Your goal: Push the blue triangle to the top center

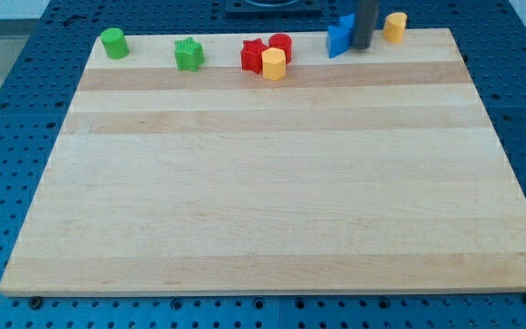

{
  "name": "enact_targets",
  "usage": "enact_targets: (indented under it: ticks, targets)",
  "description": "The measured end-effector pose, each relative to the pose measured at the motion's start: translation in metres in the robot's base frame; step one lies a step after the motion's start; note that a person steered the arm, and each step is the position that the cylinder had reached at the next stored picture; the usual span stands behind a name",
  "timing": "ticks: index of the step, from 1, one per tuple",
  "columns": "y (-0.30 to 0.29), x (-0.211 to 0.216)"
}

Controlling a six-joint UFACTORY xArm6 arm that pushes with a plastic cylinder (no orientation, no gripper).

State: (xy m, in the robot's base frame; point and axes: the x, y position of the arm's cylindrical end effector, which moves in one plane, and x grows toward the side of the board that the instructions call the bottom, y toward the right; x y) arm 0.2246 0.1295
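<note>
Already our tip sits against the right side of the blue triangle at the counter's top edge, right of centre. We carry no fingers. An off-centre shove could tip it overboard.

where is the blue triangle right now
The blue triangle sits at the board's top edge, right of centre, touching the left side of my tip, with a yellow block just beyond to the view's right.

Green cylinder, green star, red star, yellow blocks, blue triangle.
</note>
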Motion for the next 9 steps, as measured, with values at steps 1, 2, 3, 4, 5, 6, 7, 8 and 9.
enact_targets:
  ticks: [1, 2, 3, 4, 5, 6, 7, 8, 9]
  targets:
    - [-0.022, 0.000]
    - [-0.043, 0.003]
    - [-0.065, 0.004]
    - [-0.089, 0.004]
    - [-0.102, 0.004]
    - [-0.110, 0.004]
    - [-0.115, 0.004]
    - [-0.119, 0.012]
    - [-0.119, 0.034]
